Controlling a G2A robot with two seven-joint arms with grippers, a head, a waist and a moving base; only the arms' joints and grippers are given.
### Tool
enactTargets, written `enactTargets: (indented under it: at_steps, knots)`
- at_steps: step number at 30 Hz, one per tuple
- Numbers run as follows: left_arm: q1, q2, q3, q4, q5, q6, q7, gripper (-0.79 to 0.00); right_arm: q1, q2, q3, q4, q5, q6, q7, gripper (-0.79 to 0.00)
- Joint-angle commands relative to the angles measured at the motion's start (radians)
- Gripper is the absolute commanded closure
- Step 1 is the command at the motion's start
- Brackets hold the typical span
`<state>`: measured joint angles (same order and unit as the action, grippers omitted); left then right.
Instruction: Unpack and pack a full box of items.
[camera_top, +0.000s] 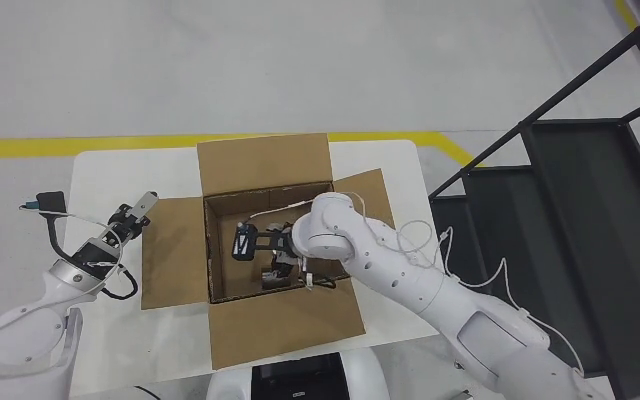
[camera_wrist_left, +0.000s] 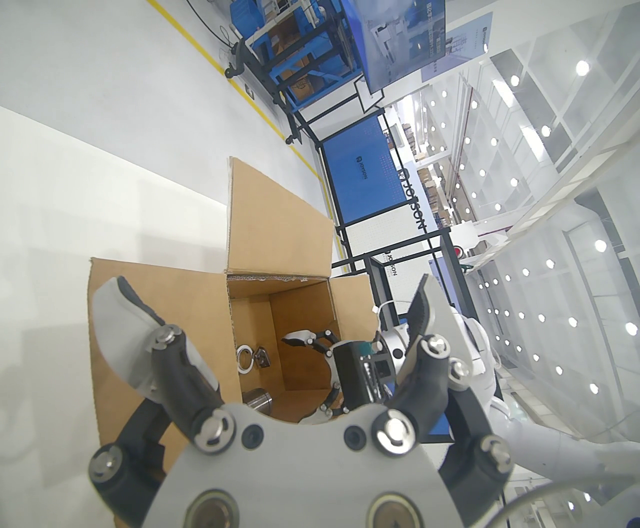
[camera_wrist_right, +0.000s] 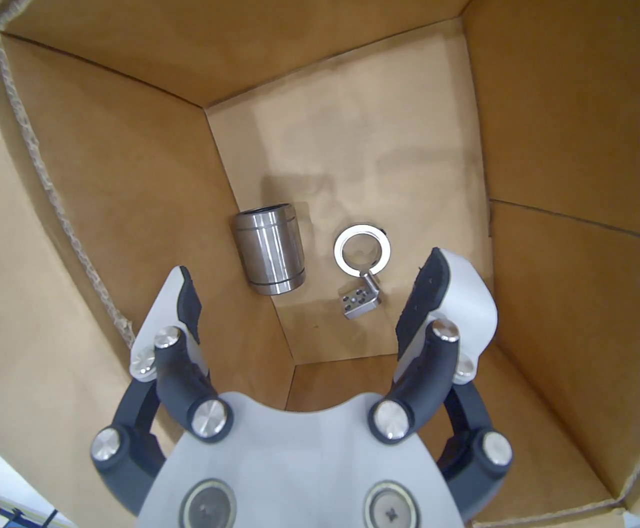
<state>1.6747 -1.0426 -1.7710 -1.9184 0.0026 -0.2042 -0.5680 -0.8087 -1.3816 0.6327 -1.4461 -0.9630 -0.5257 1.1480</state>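
Right gripper (camera_wrist_right: 309, 275), jaws wide, hangs in the open brown cardboard box (camera_wrist_right: 350, 65) over a polished steel cylinder (camera_wrist_right: 269, 252), silver ring (camera_wrist_right: 362, 250) and small metal block (camera_wrist_right: 357, 301); the touching ring and block may snag together. Left gripper (camera_top: 140, 208), likewise wide, sits left of the box.

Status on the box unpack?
Right gripper open, inside box over metal cylinder, ring, block. Left gripper open, outside box. Nothing in the way.

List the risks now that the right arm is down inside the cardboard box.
1. The polished steel cylinder lies on its side; the closing jaws might roll it away.
2. The flat silver ring appears to touch the small metal block, so one grasp may catch both.
3. The brown cardboard box walls stand close; the jaws could scrape them.
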Motion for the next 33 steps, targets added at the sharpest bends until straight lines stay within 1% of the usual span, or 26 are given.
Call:
enactTargets:
  at_steps: [1, 6, 10, 15, 33]
  knots:
    - [0.0, 0.0, 0.0, 0.0, 0.0, 0.0, 0.0, -0.785, 0.017, -0.012, -0.032, 0.026, -0.014, 0.006, -0.018, -0.785]
    - [0.0, 0.0, 0.0, 0.0, 0.0, 0.0, 0.0, -0.785, 0.059, -0.046, -0.109, 0.116, -0.075, 0.026, -0.044, -0.785]
    - [0.0, 0.0, 0.0, 0.0, 0.0, 0.0, 0.0, -0.785, 0.081, -0.07, -0.149, 0.172, -0.062, 0.017, -0.036, -0.785]
    - [0.0, 0.0, 0.0, 0.0, 0.0, 0.0, 0.0, -0.785, 0.097, -0.088, -0.171, 0.193, -0.041, 0.005, -0.014, -0.785]
    - [0.0, 0.0, 0.0, 0.0, 0.0, 0.0, 0.0, -0.785, 0.101, -0.09, -0.172, 0.194, -0.038, 0.005, -0.009, -0.785]
